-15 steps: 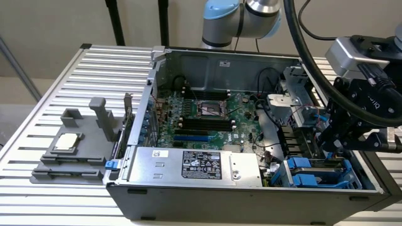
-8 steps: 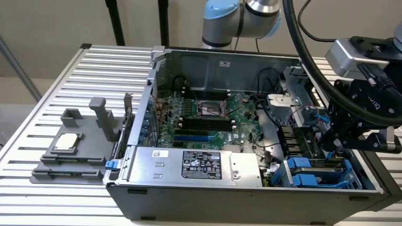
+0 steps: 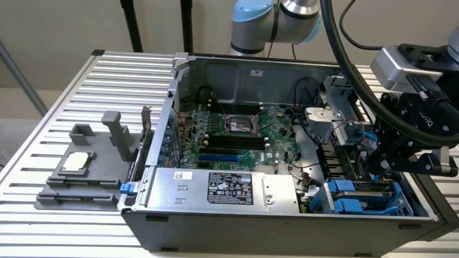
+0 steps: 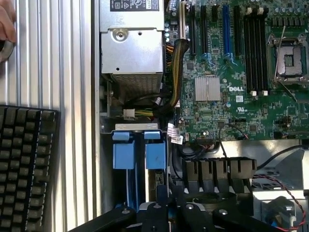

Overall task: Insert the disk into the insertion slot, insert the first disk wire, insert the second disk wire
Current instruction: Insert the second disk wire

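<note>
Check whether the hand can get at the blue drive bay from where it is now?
Probably yes. The hand, shut, hangs right over the blue drive bay at the open case's corner, with no lid above; loose wires run beside it, not across.

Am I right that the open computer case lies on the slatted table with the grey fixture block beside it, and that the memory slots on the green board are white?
Not quite: the memory slots are black, as the exterior view shows. The open computer case does lie on the slatted table, with the grey fixture block beside it.
</note>
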Motion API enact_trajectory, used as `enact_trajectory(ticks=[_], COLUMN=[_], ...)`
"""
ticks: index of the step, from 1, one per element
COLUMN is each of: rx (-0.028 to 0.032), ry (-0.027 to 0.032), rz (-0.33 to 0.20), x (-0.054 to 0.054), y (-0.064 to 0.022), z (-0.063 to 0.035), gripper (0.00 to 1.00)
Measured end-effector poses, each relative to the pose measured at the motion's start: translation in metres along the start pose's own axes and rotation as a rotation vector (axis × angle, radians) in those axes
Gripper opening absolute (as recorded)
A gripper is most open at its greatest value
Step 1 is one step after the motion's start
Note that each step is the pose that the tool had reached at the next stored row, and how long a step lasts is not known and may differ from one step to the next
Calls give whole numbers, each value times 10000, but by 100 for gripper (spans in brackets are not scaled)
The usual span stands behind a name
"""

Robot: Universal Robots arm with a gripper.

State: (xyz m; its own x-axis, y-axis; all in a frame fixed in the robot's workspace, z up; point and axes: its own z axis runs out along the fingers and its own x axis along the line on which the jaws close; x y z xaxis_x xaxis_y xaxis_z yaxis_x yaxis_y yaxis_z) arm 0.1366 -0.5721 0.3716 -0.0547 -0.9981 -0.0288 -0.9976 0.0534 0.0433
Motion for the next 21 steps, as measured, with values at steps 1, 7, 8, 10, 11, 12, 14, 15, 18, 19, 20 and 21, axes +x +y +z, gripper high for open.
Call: enact_trajectory(ticks=[1, 7, 8, 10, 11, 12, 14, 15, 18, 19, 20, 21], rx=[0, 36, 49, 74, 87, 99, 121, 131, 146, 149, 150, 151], ry=[-6, -189, -232, -314, -355, -395, -460, -490, -558, -581, -601, -619], rz=[-3, -94, -123, -188, -226, -263, -337, -371, -442, -462, -480, -496], x=[7, 76, 85, 98, 103, 106, 113, 116, 133, 141, 150, 159], y=[7, 25, 27, 32, 34, 36, 38, 37, 35, 35, 34, 33], z=[2, 44, 55, 75, 85, 96, 116, 127, 157, 166, 174, 182], gripper=[16, 16, 16, 16, 16, 16, 16, 16, 16, 16, 16, 16])
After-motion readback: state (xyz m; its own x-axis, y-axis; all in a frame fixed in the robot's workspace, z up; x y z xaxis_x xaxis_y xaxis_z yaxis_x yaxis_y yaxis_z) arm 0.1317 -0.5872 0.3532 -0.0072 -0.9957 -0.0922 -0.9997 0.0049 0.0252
